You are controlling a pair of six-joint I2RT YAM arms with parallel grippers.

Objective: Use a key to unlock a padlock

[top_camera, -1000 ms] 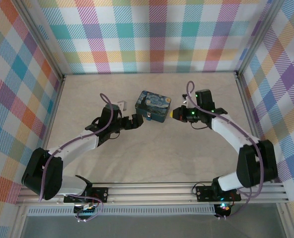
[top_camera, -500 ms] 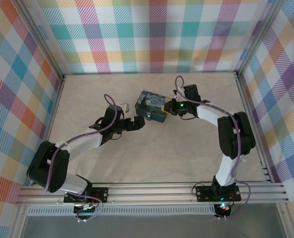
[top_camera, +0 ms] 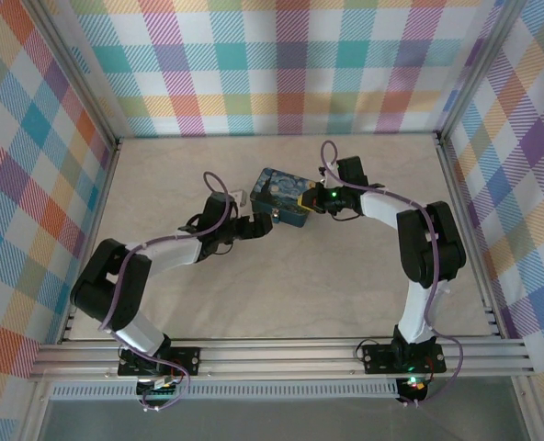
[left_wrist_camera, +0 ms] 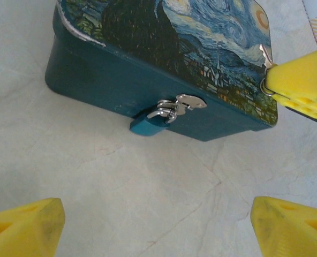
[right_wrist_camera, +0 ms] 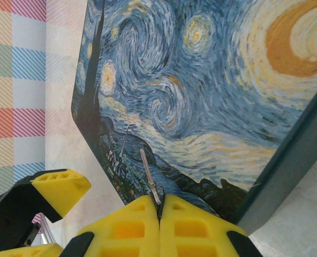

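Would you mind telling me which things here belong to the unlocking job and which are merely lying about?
Job: padlock, key, right gripper holding the key, open left gripper.
Not the job: painted tin carrying the padlock, plaid walls.

Pale marbled table [top_camera: 345,276], starry-night painted tin [top_camera: 284,197] lying flat on it

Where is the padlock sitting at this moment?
In the left wrist view, the padlock hangs mid-frame from the silver hasp on the front wall of the painted tin, just ahead of the open left hand.
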